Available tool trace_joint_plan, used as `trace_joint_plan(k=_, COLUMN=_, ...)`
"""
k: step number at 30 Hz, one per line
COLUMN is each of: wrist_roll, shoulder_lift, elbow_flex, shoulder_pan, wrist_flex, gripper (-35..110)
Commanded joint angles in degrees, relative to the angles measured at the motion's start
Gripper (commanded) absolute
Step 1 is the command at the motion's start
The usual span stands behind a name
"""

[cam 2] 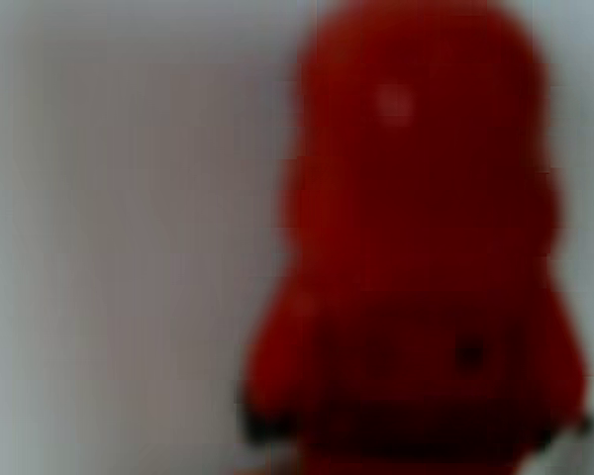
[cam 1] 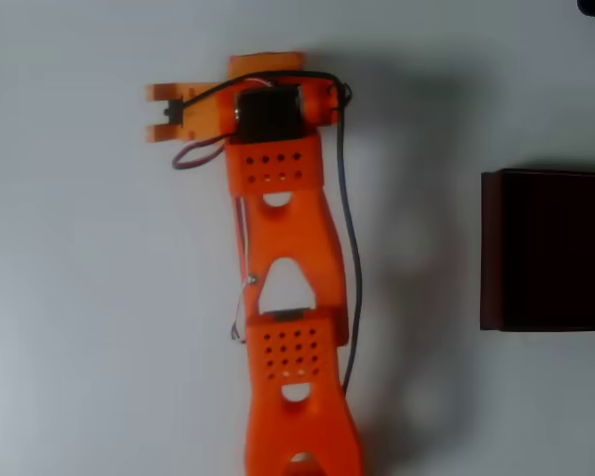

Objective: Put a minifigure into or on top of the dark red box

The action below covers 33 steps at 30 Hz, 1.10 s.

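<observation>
A blurred all-red minifigure looms very close to the lens in the wrist view, upright, with a small pale spot near its top. In the overhead view the orange arm reaches up the middle of the white table, and its gripper points down at the top, hidden under the wrist motor, so its fingers' stance is unclear. The figure is hidden beneath the arm there. The dark red box, with maroon walls and a near-black inside, stands at the right edge, well to the right of and below the gripper.
A small orange bracket with a black camera sticks out to the left of the wrist. Black cables hang along the arm's right side. White table lies bare to the left and between arm and box.
</observation>
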Motion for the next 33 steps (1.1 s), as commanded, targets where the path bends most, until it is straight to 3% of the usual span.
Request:
trace_joint_plan(k=1, wrist_roll=0.18, shoulder_lift=2.72, elbow_flex=-1.85, shoulder_pan=-1.76, wrist_flex=0.35, gripper=18)
trace_joint_plan(k=33, wrist_roll=3.08, shoulder_lift=-0.53, elbow_flex=-2.2, shoulder_pan=-0.44, wrist_flex=1.93, gripper=14)
